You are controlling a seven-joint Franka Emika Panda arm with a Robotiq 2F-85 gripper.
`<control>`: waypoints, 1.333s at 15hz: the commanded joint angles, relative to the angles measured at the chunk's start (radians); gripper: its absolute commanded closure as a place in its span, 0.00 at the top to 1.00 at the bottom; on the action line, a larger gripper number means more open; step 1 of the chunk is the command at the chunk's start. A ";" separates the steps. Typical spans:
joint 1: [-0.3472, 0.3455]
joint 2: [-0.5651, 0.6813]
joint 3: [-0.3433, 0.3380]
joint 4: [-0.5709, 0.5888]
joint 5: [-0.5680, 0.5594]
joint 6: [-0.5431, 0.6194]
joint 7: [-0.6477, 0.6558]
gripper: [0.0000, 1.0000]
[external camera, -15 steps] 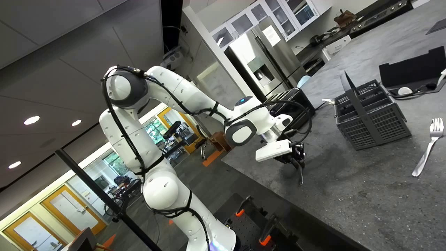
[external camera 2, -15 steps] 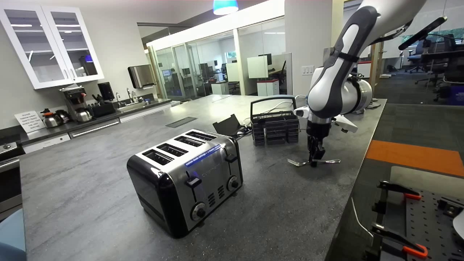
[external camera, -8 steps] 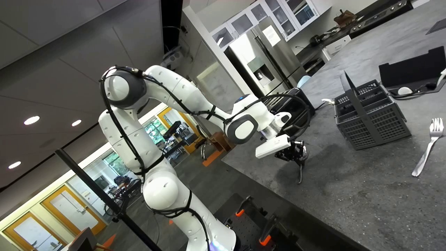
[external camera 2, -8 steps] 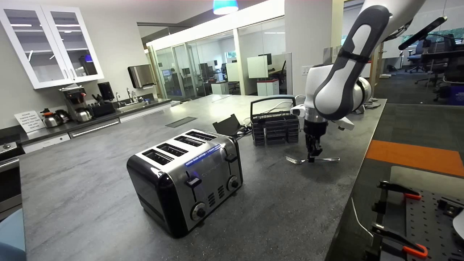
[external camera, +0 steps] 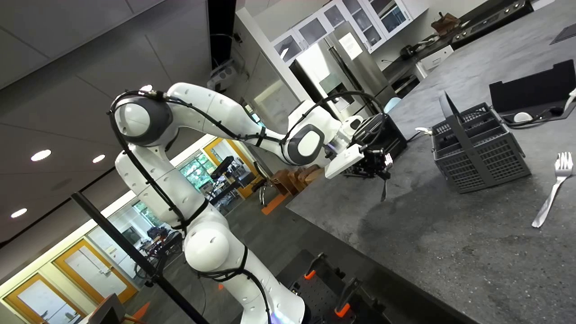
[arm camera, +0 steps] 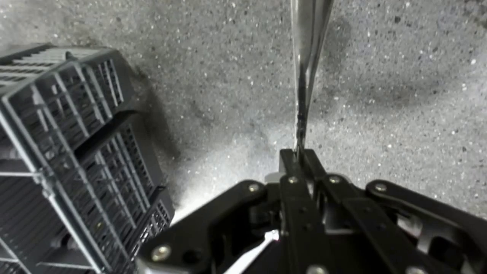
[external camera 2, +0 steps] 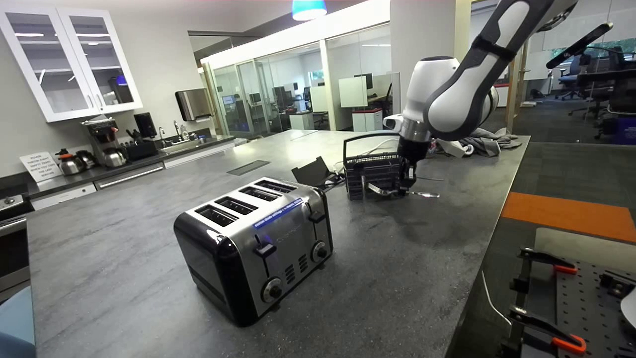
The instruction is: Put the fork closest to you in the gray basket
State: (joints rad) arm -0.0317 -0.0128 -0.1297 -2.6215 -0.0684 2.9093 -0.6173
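Reference item: gray basket (external camera: 501,158), standing upright on the countertop (external camera: 450,261). The gripper (arm camera: 299,155) is just beside the basket, outside it, fingers pointing down. Claw condition: narrow — both fingertips bear on the fork (arm camera: 304,49), one from each side, along its slim middle. The fork is held clear of the countertop and outside the basket. In an exterior view, its tined end overlaps the outline of the basket and its handle end points away; contact between tines and basket cannot be determined there. In the wrist view, a strip of countertop separates the fork from the basket. A second fork (external camera: 550,200) lies flat near the basket — to the right of it in an exterior view, with the gripper to the left. The toaster (external camera 2: 251,253) stands apart from the basket; a black panel (external camera: 528,92) sits near it.
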 commanded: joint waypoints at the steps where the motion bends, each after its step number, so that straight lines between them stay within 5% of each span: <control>1: -0.008 -0.031 0.026 0.007 0.014 0.048 0.069 0.02; 7: -0.033 -0.006 0.022 0.018 -0.073 0.216 0.277 0.02; 8: 0.042 -0.028 0.037 0.001 0.109 0.144 0.112 0.02; 9: -0.006 -0.010 0.020 0.011 -0.007 0.178 0.203 0.07; 14: 0.043 -0.010 0.041 0.007 0.091 0.169 0.133 0.02; 20: -0.037 -0.090 0.052 0.044 -0.334 0.005 0.654 0.02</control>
State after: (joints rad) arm -0.0443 -0.0305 -0.0947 -2.5965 -0.2642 3.0334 -0.1576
